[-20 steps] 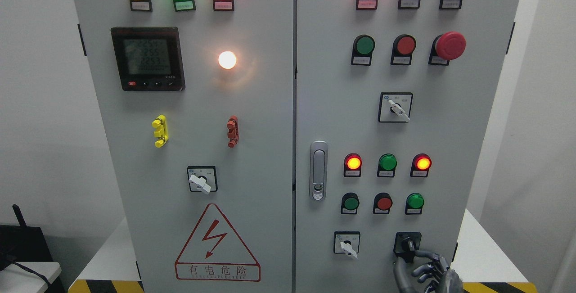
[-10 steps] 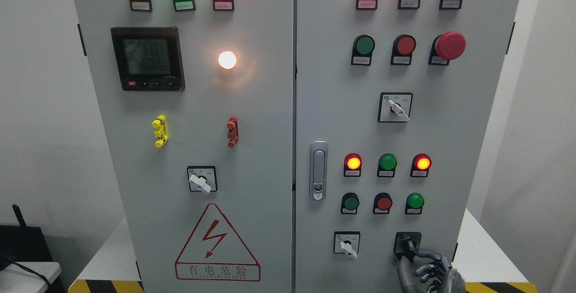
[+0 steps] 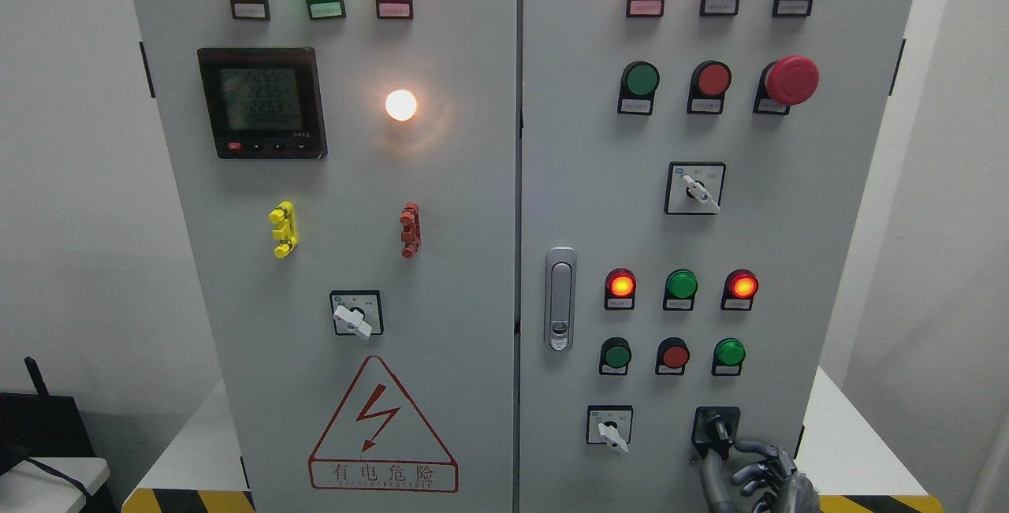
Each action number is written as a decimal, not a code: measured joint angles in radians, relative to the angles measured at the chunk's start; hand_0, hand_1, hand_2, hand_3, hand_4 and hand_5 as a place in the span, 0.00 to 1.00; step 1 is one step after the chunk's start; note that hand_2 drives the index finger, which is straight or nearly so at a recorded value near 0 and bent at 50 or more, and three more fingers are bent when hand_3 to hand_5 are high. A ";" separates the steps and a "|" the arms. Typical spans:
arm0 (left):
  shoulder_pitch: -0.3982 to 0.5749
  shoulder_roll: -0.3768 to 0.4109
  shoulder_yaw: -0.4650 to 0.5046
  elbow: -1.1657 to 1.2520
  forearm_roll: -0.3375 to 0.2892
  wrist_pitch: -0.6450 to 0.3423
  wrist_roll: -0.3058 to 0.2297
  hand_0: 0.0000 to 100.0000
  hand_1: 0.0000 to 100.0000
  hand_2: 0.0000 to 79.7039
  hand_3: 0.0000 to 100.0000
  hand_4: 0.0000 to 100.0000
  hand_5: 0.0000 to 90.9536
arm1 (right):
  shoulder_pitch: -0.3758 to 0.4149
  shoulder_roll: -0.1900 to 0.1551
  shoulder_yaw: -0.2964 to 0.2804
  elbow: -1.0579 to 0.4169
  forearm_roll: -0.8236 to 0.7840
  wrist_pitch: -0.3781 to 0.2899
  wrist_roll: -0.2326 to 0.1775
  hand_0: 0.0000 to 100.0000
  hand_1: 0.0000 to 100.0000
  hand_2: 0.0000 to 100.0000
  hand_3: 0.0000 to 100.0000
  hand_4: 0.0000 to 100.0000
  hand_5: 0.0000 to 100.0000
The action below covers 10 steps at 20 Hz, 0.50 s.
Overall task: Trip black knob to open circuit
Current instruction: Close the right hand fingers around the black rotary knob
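The black knob (image 3: pixel 716 427) sits on a black square plate at the lower right of the grey cabinet's right door (image 3: pixel 788 261). My right hand (image 3: pixel 721 454) comes up from the bottom edge just below and to the right of the knob. Its thumb and index finger are apart, the other fingers (image 3: pixel 757 475) loosely curled, and it holds nothing. The index fingertip lies at the knob's lower right edge. The left arm is out of view.
A white selector switch (image 3: pixel 608 428) sits left of the knob. Three push buttons (image 3: pixel 675 355) and three lamps (image 3: pixel 681 284) sit above it. A door latch (image 3: pixel 560 299) is at the door's left edge. A yellow-black floor stripe (image 3: pixel 875 503) runs below.
My right hand has shifted slightly to the right and down beside the knob. The whole view has drifted a few pixels to the right. The lamps are unchanged.
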 measured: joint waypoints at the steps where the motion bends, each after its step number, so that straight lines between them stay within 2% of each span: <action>1: 0.000 0.000 0.000 0.000 0.000 0.000 0.000 0.12 0.39 0.00 0.00 0.00 0.00 | 0.000 0.000 -0.001 0.000 0.000 0.000 0.000 0.42 0.79 0.46 0.80 0.86 0.96; 10: 0.000 0.000 0.000 0.000 0.000 0.000 0.000 0.12 0.39 0.00 0.00 0.00 0.00 | 0.000 0.000 -0.004 0.001 0.000 0.000 -0.001 0.44 0.79 0.49 0.81 0.86 0.96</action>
